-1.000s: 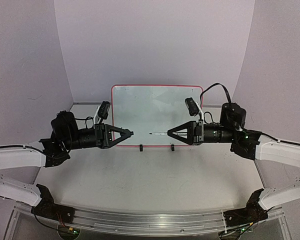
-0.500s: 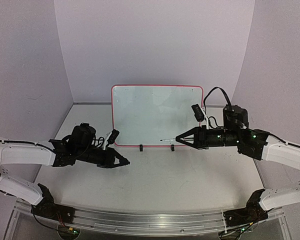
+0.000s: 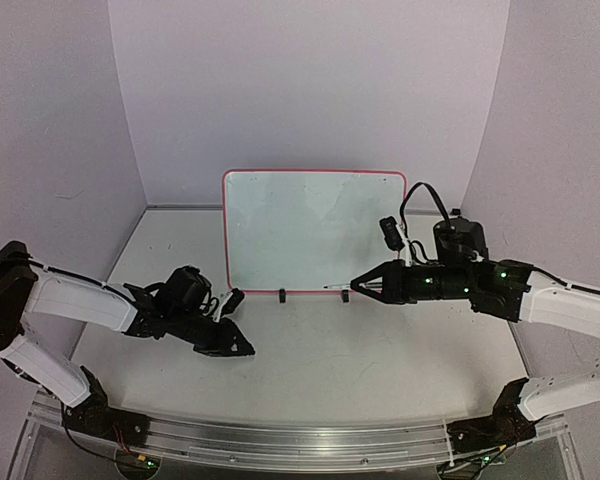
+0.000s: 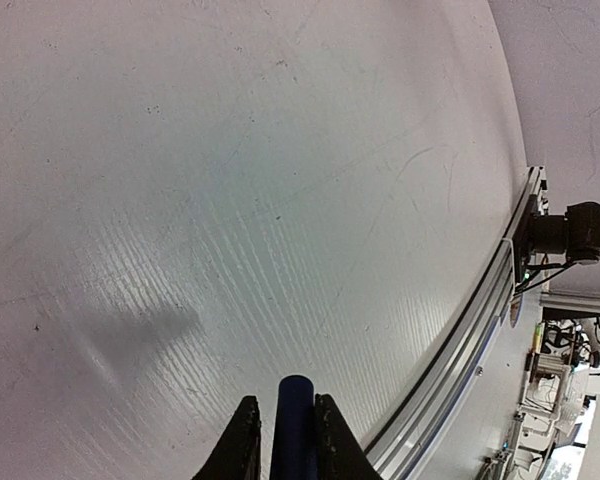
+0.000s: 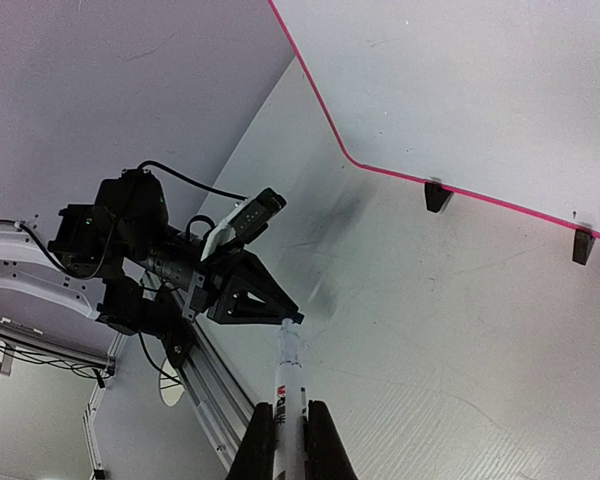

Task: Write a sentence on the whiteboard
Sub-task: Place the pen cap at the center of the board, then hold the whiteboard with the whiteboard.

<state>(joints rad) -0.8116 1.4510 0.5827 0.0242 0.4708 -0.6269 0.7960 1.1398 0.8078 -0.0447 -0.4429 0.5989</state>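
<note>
White table lay beneath me, faintly scratched and ridged up close, pale lilac backdrop curved around its far and side edges, aluminium rail ran along my near edge, cables and clutter showed beyond it

left arm: held low, forearm reaching right; wrist pitched downward
left gripper: jaws nearly together; pinching a dark blue cylinder
right arm: stretched leftward, forearm roughly level; higher than the left
right gripper: jaws clamped on a white marker; tip pointing left
</note>
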